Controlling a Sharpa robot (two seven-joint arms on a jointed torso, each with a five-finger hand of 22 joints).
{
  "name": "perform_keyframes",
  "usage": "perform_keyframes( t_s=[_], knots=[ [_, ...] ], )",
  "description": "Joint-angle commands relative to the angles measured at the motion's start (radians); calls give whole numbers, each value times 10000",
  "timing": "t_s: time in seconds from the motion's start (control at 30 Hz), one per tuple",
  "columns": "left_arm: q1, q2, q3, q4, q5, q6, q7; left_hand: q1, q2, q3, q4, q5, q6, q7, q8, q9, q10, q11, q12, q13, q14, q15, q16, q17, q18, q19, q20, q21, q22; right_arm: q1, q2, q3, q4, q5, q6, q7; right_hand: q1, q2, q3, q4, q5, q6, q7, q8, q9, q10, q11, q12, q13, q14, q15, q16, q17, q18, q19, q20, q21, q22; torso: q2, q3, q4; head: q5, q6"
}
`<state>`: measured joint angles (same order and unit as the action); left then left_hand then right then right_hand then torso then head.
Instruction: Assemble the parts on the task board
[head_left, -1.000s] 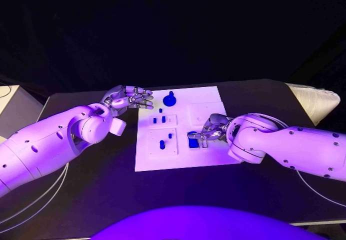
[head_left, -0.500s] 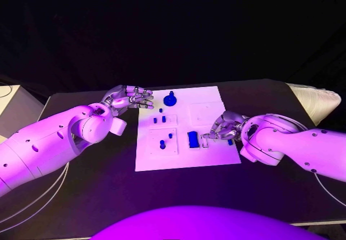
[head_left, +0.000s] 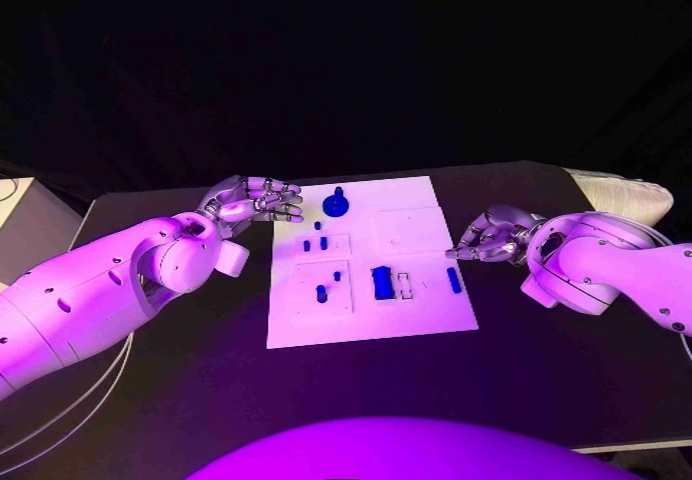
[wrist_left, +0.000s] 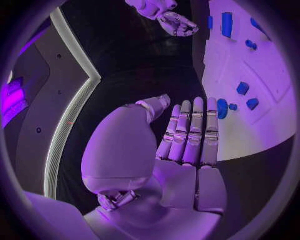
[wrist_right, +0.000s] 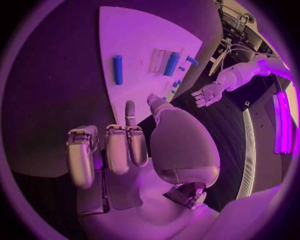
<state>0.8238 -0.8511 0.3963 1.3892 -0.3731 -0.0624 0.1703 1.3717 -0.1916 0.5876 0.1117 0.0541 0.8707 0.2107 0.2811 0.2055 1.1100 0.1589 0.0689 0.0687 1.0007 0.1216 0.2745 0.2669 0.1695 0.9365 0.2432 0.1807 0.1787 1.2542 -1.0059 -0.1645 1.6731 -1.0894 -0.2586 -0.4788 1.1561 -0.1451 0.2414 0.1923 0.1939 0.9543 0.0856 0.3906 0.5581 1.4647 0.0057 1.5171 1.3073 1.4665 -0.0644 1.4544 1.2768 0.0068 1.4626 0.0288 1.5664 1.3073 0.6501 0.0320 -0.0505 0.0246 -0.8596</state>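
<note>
So the big difference from a second ago: the right hand (head_left: 488, 240) was up above the task board (head_left: 418, 310), right over the near-right part of it where the blue block (head_left: 384, 282) sits. Now it has pulled off to the right and sits over the black table (head_left: 173, 380) just past the board's right edge, holding nothing. With the hand out of the way there is a slim blue bar (head_left: 454, 280) lying on the board's right side, and a small pale frame (head_left: 408, 285) just beside the block. Half a second ago the hand was still at the board's edge, next to that bar.

The left hand (head_left: 257, 200) hasn't really gone anywhere. It's at the far-left corner of the board, fingers together and stretched toward the round blue knob (head_left: 336, 205), empty.

The head view gives the whole layout: knob at the far edge, a pair of small blue pegs (head_left: 315, 243) in the left-middle plate, two more pegs on the near-left plate.

The wrist views add the hand detail. The left wrist view shows the fingers (wrist_left: 194, 130) straight and side by side, with the tips just beside the knob (wrist_left: 222, 108), though I can't tell if they actually touch it. The right wrist view shows the right hand's fingers (wrist_right: 119, 147) curled in toward the palm with nothing in them, and the bar (wrist_right: 117, 69) and block (wrist_right: 171, 64) lying apart from the hand on the board (wrist_right: 137, 35).
</note>
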Motion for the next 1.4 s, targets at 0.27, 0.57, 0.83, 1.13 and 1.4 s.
perform_keyframes(
  t_s=[0.27, 0.57, 0.83, 1.13, 1.4],
  knots=[
    [-14, 28, 3, 3, 64, 105, 150, 30, 81, 4, 60, -36, 15, 68, 6, -12, -54, 39, 64, 14, 74, 16, -41, 9, 135, 51, -20, -36, -9, -177, 145, -55, -119, -751, 1349, -815, -56, -121, 53, 76, 8, 156, -24, 69, 37, 693, 5, 25, 2209, 514, 13, 32, 18, -68, 1082, 60, 44, 2634, 16, 5, 8, -68, 64],
    [-16, 19, 3, 1, 64, 116, 139, 30, 81, 4, 60, -36, 15, 68, 6, -12, -54, 39, 64, 14, 74, 16, -41, 9, 135, 51, -20, -36, -9, -414, 454, -68, -200, -983, 1487, -1247, -86, -116, 60, 105, 25, 179, -34, 78, 45, 689, -3, 19, 2204, 513, 8, 29, 15, -68, 1082, 59, 44, 2634, 20, -18, 21, -83, -17],
    [-17, 6, 3, 3, 64, 121, 132, 30, 81, 4, 60, -36, 15, 68, 6, -12, -54, 39, 64, 14, 74, 16, -41, 9, 135, 51, -20, -36, -9, -491, 559, -72, -246, -1317, 1451, -1381, -91, -113, 64, 112, 28, 189, -39, 83, 49, 684, -6, 12, 2199, 509, 7, 22, -2, -68, 1082, 58, 44, 2634, 13, -9, 30, -80, -54],
    [-18, -6, 3, -1, 64, 128, 124, 30, 81, 4, 60, -36, 15, 68, 6, -12, -54, 39, 64, 14, 74, 16, -41, 9, 135, 51, -20, -36, -9, -573, 711, -74, -281, -1907, 1289, -1401, -98, -110, 69, 120, 31, 204, -44, 91, 54, 681, -11, 8, 2196, 509, 4, 21, -3, -68, 1082, 57, 44, 2634, 18, -4, 17, -78, -65],
    [-18, -3, 2, -12, 64, 134, 112, 30, 81, 4, 60, -36, 15, 68, 6, -12, -54, 39, 64, 14, 74, 16, -41, 9, 135, 51, -20, -36, -9, -672, 886, -73, -147, -1989, 932, -1296, -105, -115, 73, 129, 31, 223, -53, 101, 61, 674, -18, -3, 2187, 507, -1, 18, -9, -68, 1082, 56, 44, 2634, 12, -4, 33, -77, -84]
  ],
)
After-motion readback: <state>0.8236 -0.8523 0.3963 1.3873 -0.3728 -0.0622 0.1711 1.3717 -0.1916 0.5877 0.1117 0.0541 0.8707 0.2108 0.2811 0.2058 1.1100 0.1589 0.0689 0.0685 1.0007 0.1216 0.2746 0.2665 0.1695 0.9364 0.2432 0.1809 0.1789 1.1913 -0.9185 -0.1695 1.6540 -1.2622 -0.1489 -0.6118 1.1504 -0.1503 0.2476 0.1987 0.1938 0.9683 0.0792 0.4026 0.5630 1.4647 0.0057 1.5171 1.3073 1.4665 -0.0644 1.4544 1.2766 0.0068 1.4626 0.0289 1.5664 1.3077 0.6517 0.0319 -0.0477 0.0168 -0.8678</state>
